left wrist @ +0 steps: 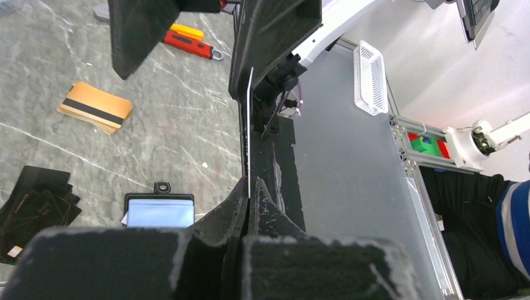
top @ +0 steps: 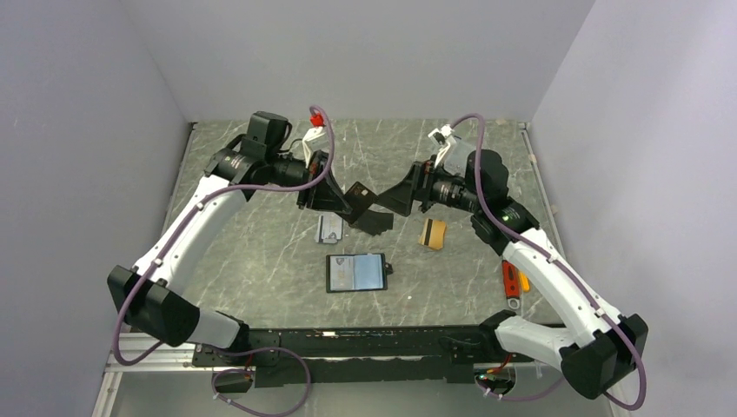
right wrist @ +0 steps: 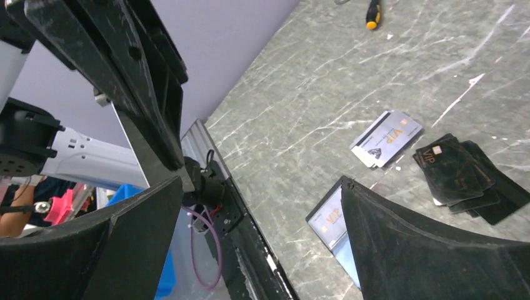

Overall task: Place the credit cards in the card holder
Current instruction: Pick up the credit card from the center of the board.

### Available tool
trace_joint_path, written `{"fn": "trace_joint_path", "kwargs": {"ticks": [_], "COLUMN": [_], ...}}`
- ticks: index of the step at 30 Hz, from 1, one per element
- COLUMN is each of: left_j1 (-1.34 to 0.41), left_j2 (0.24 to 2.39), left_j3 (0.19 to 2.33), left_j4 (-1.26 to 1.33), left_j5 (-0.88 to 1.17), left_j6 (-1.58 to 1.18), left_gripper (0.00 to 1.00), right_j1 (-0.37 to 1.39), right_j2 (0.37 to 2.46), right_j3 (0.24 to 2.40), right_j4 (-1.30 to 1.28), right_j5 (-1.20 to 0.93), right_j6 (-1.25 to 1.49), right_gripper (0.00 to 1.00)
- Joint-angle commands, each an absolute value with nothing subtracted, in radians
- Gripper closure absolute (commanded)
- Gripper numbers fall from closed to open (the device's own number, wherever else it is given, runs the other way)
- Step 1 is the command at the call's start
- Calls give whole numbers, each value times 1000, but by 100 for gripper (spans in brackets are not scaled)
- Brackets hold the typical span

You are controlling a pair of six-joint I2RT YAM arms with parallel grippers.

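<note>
My left gripper (top: 345, 201) is shut on a thin dark card (top: 361, 193) held above the table; the left wrist view shows that card (left wrist: 250, 125) edge-on between the pads. My right gripper (top: 397, 198) stands open around the card's far end, its fingers (left wrist: 134, 37) apart and not pinching it. A stack of orange-tan credit cards (top: 432, 233) with a black stripe (left wrist: 95, 107) lies on the table to the right. The card holder (top: 355, 272) lies open, pale blue inside, with a VIP card showing in it (right wrist: 328, 220).
A pile of black cards (top: 375, 222) and some grey VIP cards (top: 328, 228) lie between the grippers and the holder. A red-orange tool (top: 513, 282) lies at the right. A screwdriver (right wrist: 373, 12) lies farther back. Grey walls close three sides.
</note>
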State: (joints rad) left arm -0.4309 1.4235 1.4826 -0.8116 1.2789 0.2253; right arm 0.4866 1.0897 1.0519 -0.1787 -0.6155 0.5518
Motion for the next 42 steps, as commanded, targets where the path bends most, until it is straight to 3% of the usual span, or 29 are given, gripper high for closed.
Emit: {"fn": "trace_joint_path", "kwargs": {"ticks": [1, 7, 15, 17, 19, 23, 26, 27, 35, 39, 42], "left_j1": [-418, -407, -403, -403, -402, -400, -400, -400, -400, -395, -375], "left_j2": [1360, 1331, 1335, 1332, 1330, 1327, 1323, 1322, 1295, 1279, 1270], "left_j3": [1442, 1339, 1257, 1248, 1245, 1229, 1221, 1221, 1211, 1198, 1202], "left_j4": [-563, -343, -118, -70, -60, -13, -8, -8, -29, -8, 7], "left_j5": [1297, 1308, 1324, 1325, 1317, 1312, 1315, 1316, 1347, 1358, 1363], "left_j6": [25, -196, -409, -443, -453, -498, -508, -507, -486, -510, -535], "left_gripper": [100, 100, 100, 100, 100, 100, 100, 100, 91, 79, 78], "right_j1": [485, 501, 586, 606, 613, 619, 620, 620, 618, 615, 615], "right_j2": [1026, 980, 1061, 1099, 1133, 1173, 1182, 1182, 1156, 1142, 1123], "right_j3": [975, 833, 890, 924, 939, 919, 895, 890, 903, 918, 929], "right_j4": [47, 407, 488, 466, 495, 599, 649, 654, 562, 489, 405], "right_j5": [-686, -750, -711, -700, -704, -686, -649, -638, -610, -626, -638], "right_j6": [639, 788, 760, 745, 770, 848, 886, 893, 875, 846, 806], "right_gripper": [1, 9, 16, 22, 33, 66, 97, 100, 100, 100, 100]}}
